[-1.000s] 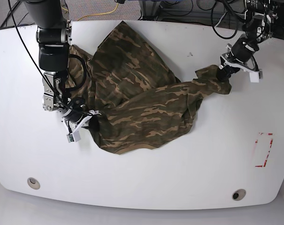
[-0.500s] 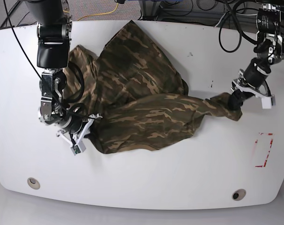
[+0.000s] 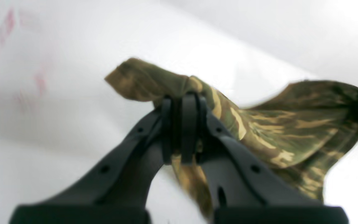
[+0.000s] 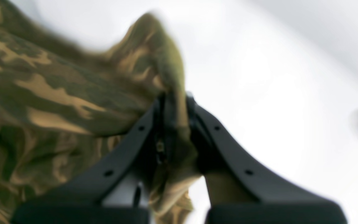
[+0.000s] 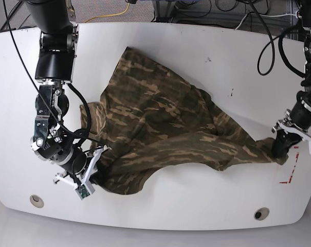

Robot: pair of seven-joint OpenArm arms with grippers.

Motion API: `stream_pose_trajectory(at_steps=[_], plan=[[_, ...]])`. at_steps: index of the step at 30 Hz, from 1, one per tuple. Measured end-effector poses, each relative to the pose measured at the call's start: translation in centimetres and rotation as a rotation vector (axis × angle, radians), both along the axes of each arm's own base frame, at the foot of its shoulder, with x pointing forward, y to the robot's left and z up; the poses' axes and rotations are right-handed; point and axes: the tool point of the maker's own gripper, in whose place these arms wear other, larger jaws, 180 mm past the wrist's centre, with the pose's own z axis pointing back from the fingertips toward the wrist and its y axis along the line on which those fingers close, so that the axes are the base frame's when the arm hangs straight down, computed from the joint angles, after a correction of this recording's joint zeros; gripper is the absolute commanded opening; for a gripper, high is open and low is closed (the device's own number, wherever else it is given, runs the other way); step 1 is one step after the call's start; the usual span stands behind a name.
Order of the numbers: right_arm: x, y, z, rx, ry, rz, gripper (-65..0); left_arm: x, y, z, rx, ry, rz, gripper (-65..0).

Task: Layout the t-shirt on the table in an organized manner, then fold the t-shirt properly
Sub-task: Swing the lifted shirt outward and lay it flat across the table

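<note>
Two tools, left tool [image 5: 279,145] and right tool [image 5: 93,172], pinched the t-shirt [image 5: 160,134], now stretched wider across the surface [image 5: 196,206], advancing layout.

Place: a robotics lab or test bench is showing here, not a home.
Surface [image 5: 160,211]: a wide glossy white top with rounded edges is filling the base view, carrying two small round holes [image 5: 36,200] near its front edge.
Marking: a red rectangular outline [image 5: 289,164] is sitting taped just below the left end effector [image 5: 280,143].
Arms: two black robot arms are reaching in from the far corners.
Cabling: black cables [image 5: 268,38] are looping above the left end effector; a yellow cable [image 5: 116,13] is lying on the grey floor beyond the far edge.
</note>
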Motion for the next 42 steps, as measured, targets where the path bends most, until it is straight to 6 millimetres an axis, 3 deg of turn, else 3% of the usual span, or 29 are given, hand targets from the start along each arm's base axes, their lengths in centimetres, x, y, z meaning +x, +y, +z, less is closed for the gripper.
stream_pose_trajectory(at_steps=[3, 10, 16, 20, 26, 31, 36, 42], plan=[[0.7, 0.4, 2.7, 0.001, -0.067, 0.014, -65.0, 1.1, 0.6, 3.0, 0.024, -0.055, -0.011, -65.0], [2.4, -0.4, 7.4, -0.022, -0.166, 0.007, -65.0, 3.0, 1.9, 12.1, 0.094, -0.234, -0.038, -65.0], [3.8, -0.5, 13.2, -0.032, -0.284, 0.006, -64.8, 3.0, 1.9, 19.3, 0.135, -0.402, -0.113, -65.0], [4.4, -0.2, 17.3, -0.024, -0.371, 0.016, -64.8, 2.9, 2.9, 23.0, 0.14, -0.464, -0.108, -65.0], [4.5, 0.1, 22.0, -0.018, -0.466, 0.022, -64.8, 1.9, 4.1, 28.7, 0.121, -0.578, -0.092, -65.0], [4.4, 0.2, 24.8, -0.028, -0.506, 0.02, -64.8, 1.1, 5.6, 32.1, 0.119, -0.641, -0.068, -65.0], [3.4, 1.0, 27.6, -0.024, -0.58, 0.034, -64.8, 0.4, 7.3, 34.3, 0.139, -0.672, -0.023, -65.0], [2.2, 1.6, 28.5, -0.096, -0.619, 0.006, -64.8, -0.6, 7.9, 35.8, 0.198, -0.688, -0.007, -65.0]])
